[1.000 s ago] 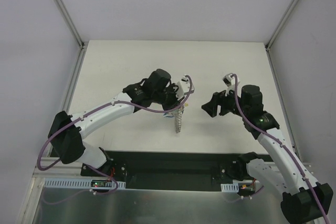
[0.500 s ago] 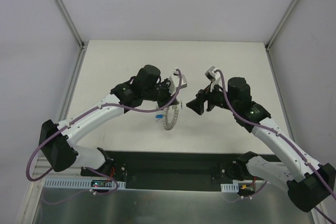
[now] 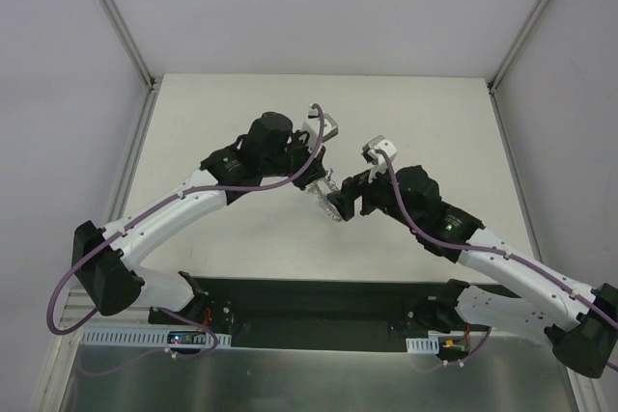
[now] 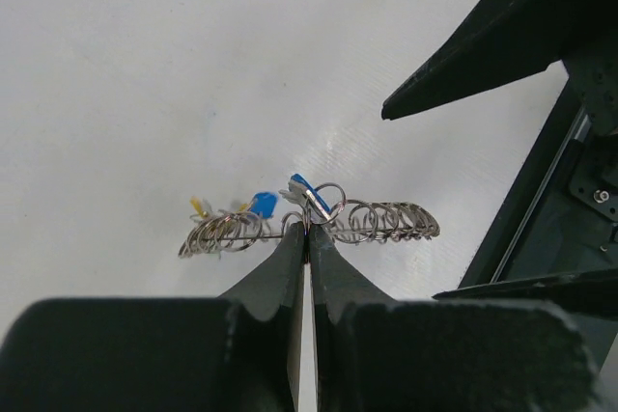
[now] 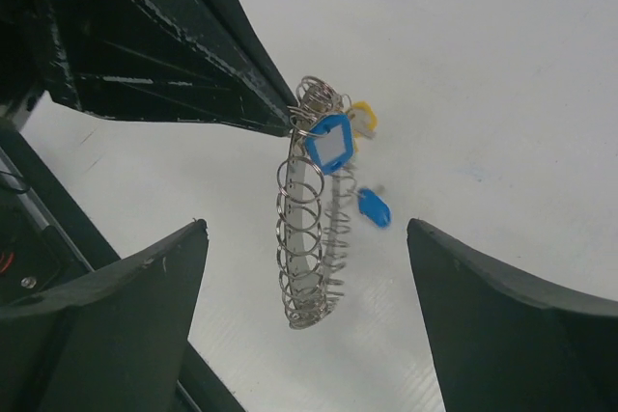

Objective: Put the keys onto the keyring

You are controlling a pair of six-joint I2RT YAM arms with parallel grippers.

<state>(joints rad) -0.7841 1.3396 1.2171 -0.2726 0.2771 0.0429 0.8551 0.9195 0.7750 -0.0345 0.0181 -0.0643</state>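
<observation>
The white tabletop (image 3: 241, 113) spreads out below me, and both my arms reach over its middle. My left arm (image 3: 183, 205) comes in from the near left and my right arm (image 3: 483, 248) from the near right. Their ends meet just right of the tabletop's centre.

My left fingers (image 4: 294, 258) are pressed together tip to tip, clamped on the rim of the keyring (image 4: 381, 221). My right fingers (image 5: 512, 325) stand wide apart and hold nothing. They point left at the keyring, one on each side of it, and touch neither it nor my left fingers.

The keyring is a big hoop built of many small silver wire loops. Both wrist views show it nearly edge on. In the left wrist view it stretches left and right of my pinch. In the right wrist view it hangs down from that pinch into the gap between my open right fingers. Its low end hangs clear of the tabletop.

The keys (image 5: 372, 207) sit bunched on the keyring close to my left grip. The largest piece is a blue head (image 5: 328, 142) with a pale window, lying against the loops just under the pinch. A yellow head (image 5: 362, 118) peeks out behind it on the right, and a smaller blue one dangles a little lower, also on the right. Whether each is threaded through a loop is too fine to tell.
</observation>
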